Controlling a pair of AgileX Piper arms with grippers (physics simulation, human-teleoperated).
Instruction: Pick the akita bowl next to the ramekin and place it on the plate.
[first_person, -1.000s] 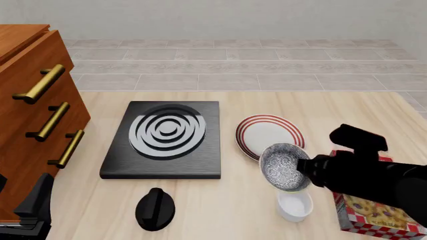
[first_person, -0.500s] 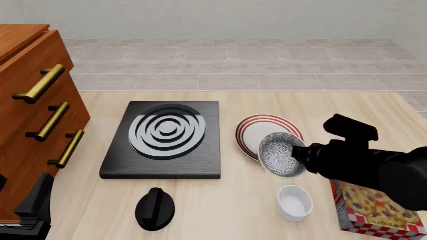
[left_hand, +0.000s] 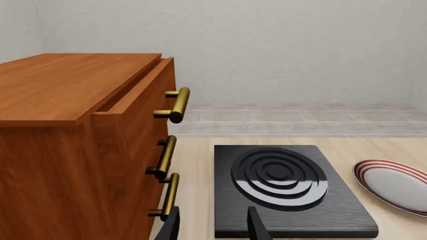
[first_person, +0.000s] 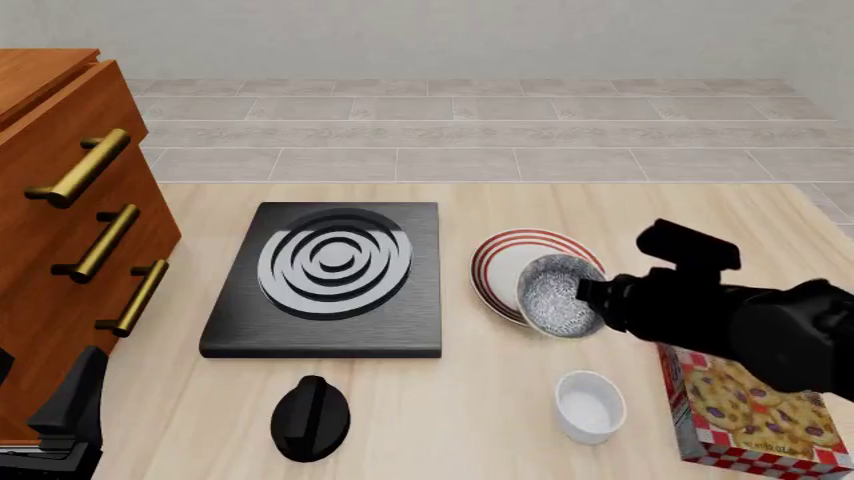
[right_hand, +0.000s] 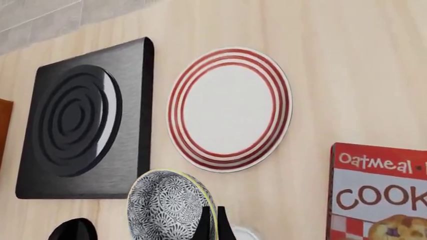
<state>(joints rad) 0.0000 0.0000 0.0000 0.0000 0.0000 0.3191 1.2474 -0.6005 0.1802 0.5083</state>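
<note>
Above the near edge of the plate (first_person: 514, 262), the right gripper (first_person: 587, 298) pinches the tilted akita bowl (first_person: 558, 295) by its rim, clear for carrying, while the left gripper (left_hand: 212, 227) idles with jaws apart.

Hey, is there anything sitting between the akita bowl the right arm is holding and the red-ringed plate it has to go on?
Nothing visible. The right tool holds the akita bowl tilted, lifted at the plate's near right edge. The plate's face is bare in the right wrist view. The ramekin and cookie box lie nearer the arms, off that path.
</note>
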